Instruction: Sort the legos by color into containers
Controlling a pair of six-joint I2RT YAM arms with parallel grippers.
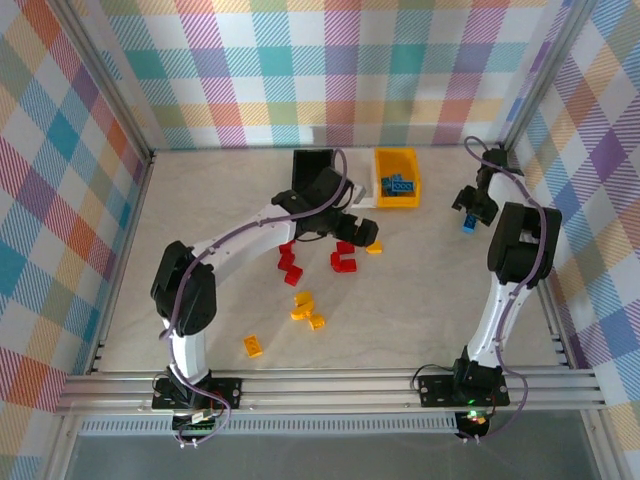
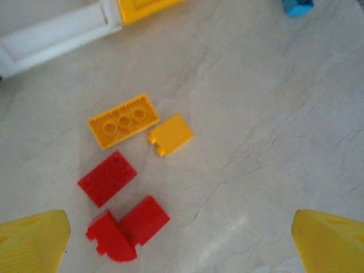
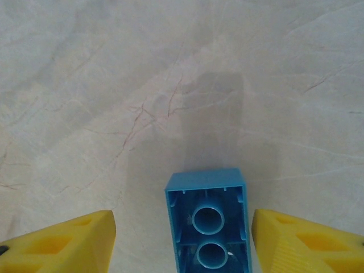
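My right gripper (image 3: pixel 182 227) is open around a blue lego (image 3: pixel 207 222) whose hollow underside faces the camera. The lego sits close to the right finger, with a wide gap to the left one. In the top view this gripper (image 1: pixel 468 210) and blue lego (image 1: pixel 468 223) are at the right, beside the yellow bin (image 1: pixel 380 160), which holds blue legos (image 1: pixel 400 185). My left gripper (image 2: pixel 182 244) is open above bare table, near three red legos (image 2: pixel 107 177) and two yellow ones (image 2: pixel 123 120). The black bin (image 1: pixel 312 163) and white bin (image 2: pixel 57 34) adjoin the yellow one.
More red legos (image 1: pixel 290 262) and yellow legos (image 1: pixel 303 305) lie loose mid-table, one yellow (image 1: pixel 253 346) nearer the front rail. Checkered walls and a metal frame enclose the table. The left arm (image 1: pixel 250 232) stretches across the white bin.
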